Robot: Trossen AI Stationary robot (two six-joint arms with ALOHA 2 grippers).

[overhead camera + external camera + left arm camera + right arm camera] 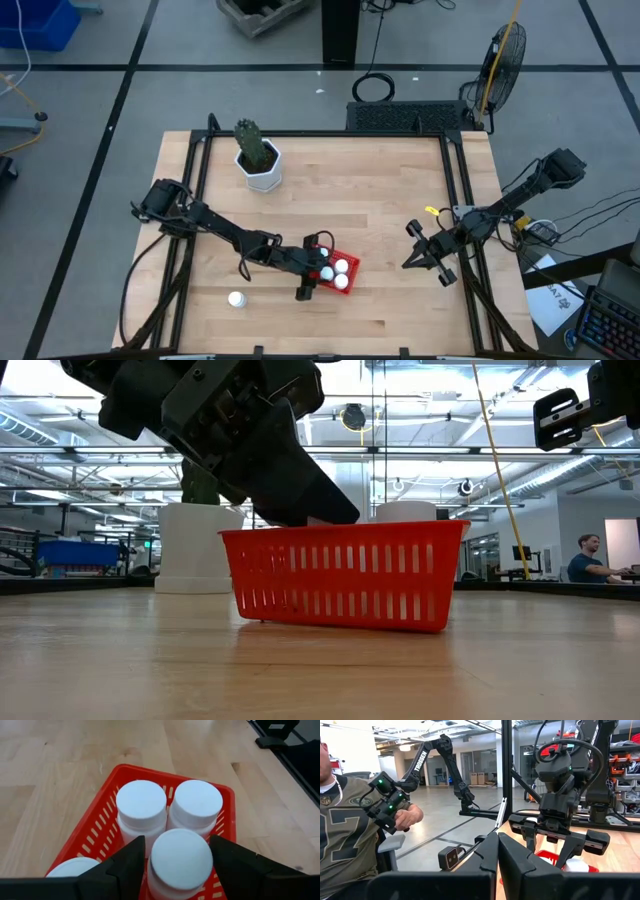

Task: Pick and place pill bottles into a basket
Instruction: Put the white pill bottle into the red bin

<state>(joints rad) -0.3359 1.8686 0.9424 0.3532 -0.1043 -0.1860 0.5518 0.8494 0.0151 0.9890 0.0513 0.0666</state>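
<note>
One pill bottle (236, 299) stands alone on the wooden table (380, 200), near its front-left part, well apart from the basket (345, 262). To its right, the left gripper (312, 277) hangs over the red basket, its fingers (125, 867) set on either side of a white pill bottle (180, 860) inside it. Two more bottles (141, 805) stand upright just beyond, and a fourth cap shows at the basket's edge. Behind stands a white cactus pot (262, 170). At the table's right edge the right gripper (425, 252) waits with its fingers pressed together.
</note>
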